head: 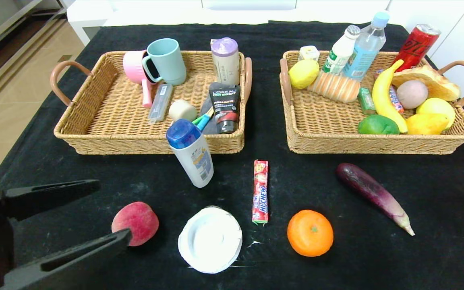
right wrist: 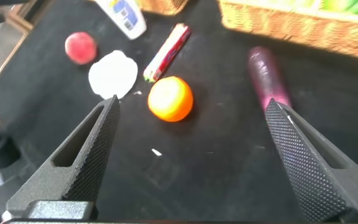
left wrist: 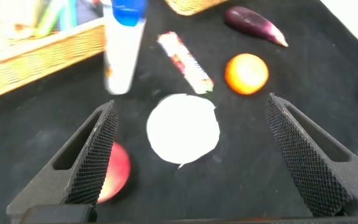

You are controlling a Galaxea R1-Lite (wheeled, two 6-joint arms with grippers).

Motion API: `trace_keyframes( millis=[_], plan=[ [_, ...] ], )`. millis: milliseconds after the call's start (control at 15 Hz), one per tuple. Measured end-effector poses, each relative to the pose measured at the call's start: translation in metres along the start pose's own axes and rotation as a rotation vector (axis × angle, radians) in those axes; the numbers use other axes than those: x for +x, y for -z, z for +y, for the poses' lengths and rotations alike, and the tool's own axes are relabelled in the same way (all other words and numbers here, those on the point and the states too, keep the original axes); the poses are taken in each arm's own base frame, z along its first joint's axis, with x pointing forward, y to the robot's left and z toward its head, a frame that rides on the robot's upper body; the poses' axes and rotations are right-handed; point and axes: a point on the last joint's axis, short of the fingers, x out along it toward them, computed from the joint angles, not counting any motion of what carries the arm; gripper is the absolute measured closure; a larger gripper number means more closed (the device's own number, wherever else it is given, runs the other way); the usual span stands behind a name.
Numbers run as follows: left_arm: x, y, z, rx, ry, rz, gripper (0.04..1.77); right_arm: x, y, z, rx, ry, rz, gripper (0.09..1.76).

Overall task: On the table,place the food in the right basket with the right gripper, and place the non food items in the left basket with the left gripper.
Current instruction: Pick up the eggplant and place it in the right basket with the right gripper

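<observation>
On the black table, in front of the baskets, lie a red-pink peach, a white round dish, a red Hi-Chew stick, an orange and a purple eggplant. A white bottle with a blue cap stands tilted against the left basket. My left gripper hangs open at the near left, its near finger beside the peach and the dish ahead of it. My right gripper is open and holds nothing, above the cloth near the orange and eggplant.
The left basket holds mugs, tubes and other toiletries. The right basket holds a banana, lemons, bread, bottles and a red can. The table edge runs along the left, with floor beyond it.
</observation>
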Motion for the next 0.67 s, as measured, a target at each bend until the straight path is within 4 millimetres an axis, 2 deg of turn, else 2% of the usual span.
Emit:
trace_keyframes(
  millis=[333, 667],
  plan=[
    [0.024, -0.015, 0.000, 0.004, 0.037, 0.015, 0.09, 0.026, -0.006, -0.005, -0.007, 0.019, 0.014, 0.14],
    [0.033, -0.015, 0.002, 0.003, 0.030, 0.037, 0.09, 0.040, -0.014, -0.009, -0.002, 0.009, 0.034, 0.14]
  ],
)
